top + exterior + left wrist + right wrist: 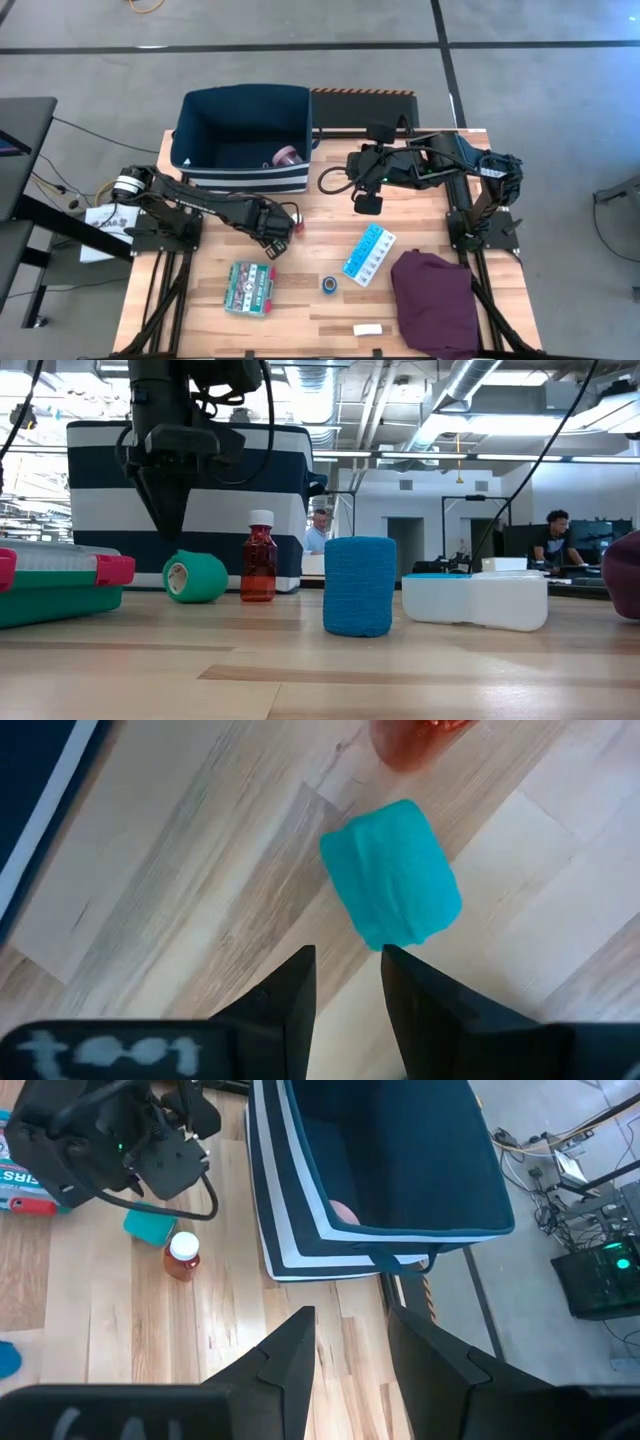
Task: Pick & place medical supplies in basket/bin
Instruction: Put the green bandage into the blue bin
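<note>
Green tape roll (392, 875) just beyond left claw (347, 970).

Left arm: you have it stretched across the table, its gripper (272, 240) pointing down, fingers (290, 990) slightly apart, empty.
Right arm: your right gripper (367, 203) hovers mid-table, fingers (290, 1355) parted, empty.

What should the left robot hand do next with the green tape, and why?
Probably ease forward a little. The left gripper hovers just short of the green tape roll, fingers apart with nothing between them. The roll lies on the table beside the small white-capped bottle, so the fingers must straddle it before closing.
</note>
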`<act>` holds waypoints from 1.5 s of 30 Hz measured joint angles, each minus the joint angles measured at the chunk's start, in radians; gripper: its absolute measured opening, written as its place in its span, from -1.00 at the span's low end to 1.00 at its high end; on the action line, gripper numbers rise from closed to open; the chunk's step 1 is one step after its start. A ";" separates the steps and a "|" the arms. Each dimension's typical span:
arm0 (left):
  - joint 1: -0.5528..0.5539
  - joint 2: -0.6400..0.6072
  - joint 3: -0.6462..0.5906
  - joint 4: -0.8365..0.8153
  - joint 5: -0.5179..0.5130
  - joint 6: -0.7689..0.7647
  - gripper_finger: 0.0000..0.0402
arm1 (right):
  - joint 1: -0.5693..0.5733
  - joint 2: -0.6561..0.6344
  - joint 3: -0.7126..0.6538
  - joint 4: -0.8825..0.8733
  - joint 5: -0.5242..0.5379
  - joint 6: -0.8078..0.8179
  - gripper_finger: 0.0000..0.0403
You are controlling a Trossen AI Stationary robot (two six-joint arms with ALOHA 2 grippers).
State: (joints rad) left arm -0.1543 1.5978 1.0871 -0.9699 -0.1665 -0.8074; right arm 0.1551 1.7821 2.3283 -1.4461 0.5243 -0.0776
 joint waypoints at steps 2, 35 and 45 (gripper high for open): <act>0.008 0.000 0.000 0.000 0.003 -0.002 -0.47 | 0.000 0.000 0.000 0.000 0.000 0.000 -0.40; 0.024 0.000 -0.058 0.150 -0.137 0.170 -0.47 | 0.000 0.000 0.000 -0.005 -0.002 -0.001 -0.40; 0.024 0.000 -0.058 0.159 -0.102 0.369 -0.49 | 0.000 0.000 0.000 -0.005 -0.001 0.000 -0.40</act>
State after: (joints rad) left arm -0.1303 1.5974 1.0290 -0.8114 -0.2689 -0.4382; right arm 0.1549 1.7821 2.3283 -1.4509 0.5232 -0.0781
